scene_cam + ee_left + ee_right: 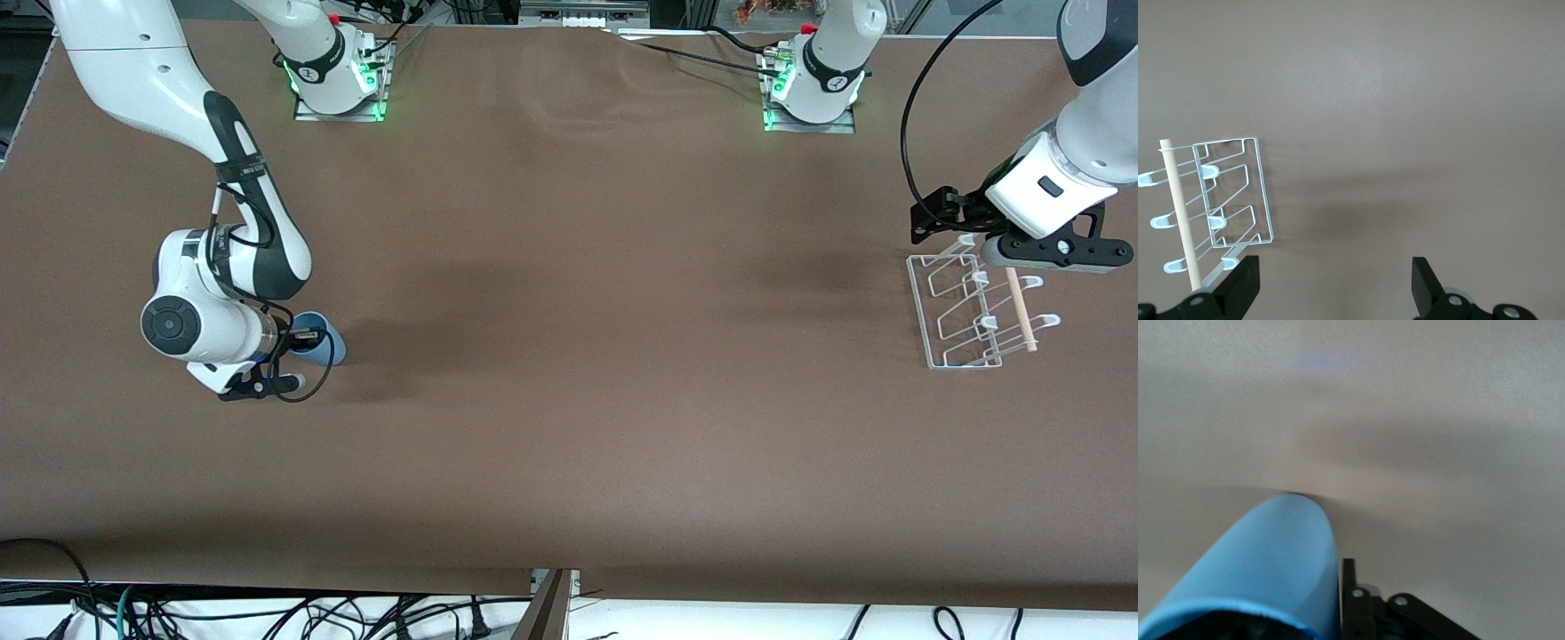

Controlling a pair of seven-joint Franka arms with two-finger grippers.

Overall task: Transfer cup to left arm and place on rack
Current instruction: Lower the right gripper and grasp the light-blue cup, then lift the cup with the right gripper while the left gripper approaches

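The light-blue cup [325, 343] is low over the table at the right arm's end, tilted, with its base pointing toward the left arm's end. My right gripper [300, 341] is shut on it at the rim. In the right wrist view the cup [1271, 567] fills the lower part, and one black finger [1349, 583] presses on its outer wall; the other finger is hidden. My left gripper [1054, 260] waits open and empty over the rack's edge nearest the robots' bases. The rack [965, 311] also shows in the left wrist view [1238, 193] beside that gripper [1335, 287].
A light wooden dowel [1021, 311] lies along the rack's side toward the table's end and also shows in the left wrist view [1179, 213]. The brown table [605, 356] stretches between the two arms. Cables hang below its front edge.
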